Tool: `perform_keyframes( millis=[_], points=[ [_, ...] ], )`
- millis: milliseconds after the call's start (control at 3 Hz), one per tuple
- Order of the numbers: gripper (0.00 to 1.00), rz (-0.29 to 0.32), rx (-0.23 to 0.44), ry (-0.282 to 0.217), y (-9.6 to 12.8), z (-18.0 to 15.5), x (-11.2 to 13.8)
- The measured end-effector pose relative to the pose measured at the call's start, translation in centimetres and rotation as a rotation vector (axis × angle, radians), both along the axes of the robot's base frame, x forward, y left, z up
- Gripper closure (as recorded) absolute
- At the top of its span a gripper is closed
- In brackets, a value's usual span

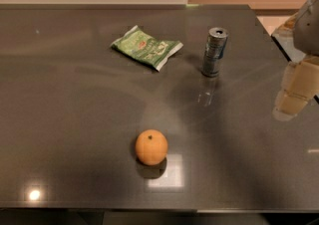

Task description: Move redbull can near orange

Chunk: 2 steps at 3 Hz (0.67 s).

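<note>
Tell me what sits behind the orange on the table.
Farther back stand the redbull can, upright to the right, and a green snack packet lying flat, both apart from the orange. The end effector hangs at the right edge. Only the can's far side is hidden.

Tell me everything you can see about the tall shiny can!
The redbull can is slim and tall, silver-grey metal with bluish patches and a shiny top. It stands upright on the dark glossy table, toward the far right, its faint reflection below it. Nothing touches it: the green packet lies apart on its left in the view, the orange sits nearer the camera, and the gripper hangs apart at the right edge.
</note>
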<state>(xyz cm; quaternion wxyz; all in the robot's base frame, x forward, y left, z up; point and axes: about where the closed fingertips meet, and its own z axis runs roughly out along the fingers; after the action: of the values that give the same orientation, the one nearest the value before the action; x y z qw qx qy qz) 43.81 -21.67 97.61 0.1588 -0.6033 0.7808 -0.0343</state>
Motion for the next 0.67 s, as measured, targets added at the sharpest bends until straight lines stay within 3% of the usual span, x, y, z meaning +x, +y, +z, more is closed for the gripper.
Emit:
perform_keyframes(
  millis=[667],
  points=[
    [0.00,-0.009,0.030,-0.032,0.02,0.25,0.99]
  ],
)
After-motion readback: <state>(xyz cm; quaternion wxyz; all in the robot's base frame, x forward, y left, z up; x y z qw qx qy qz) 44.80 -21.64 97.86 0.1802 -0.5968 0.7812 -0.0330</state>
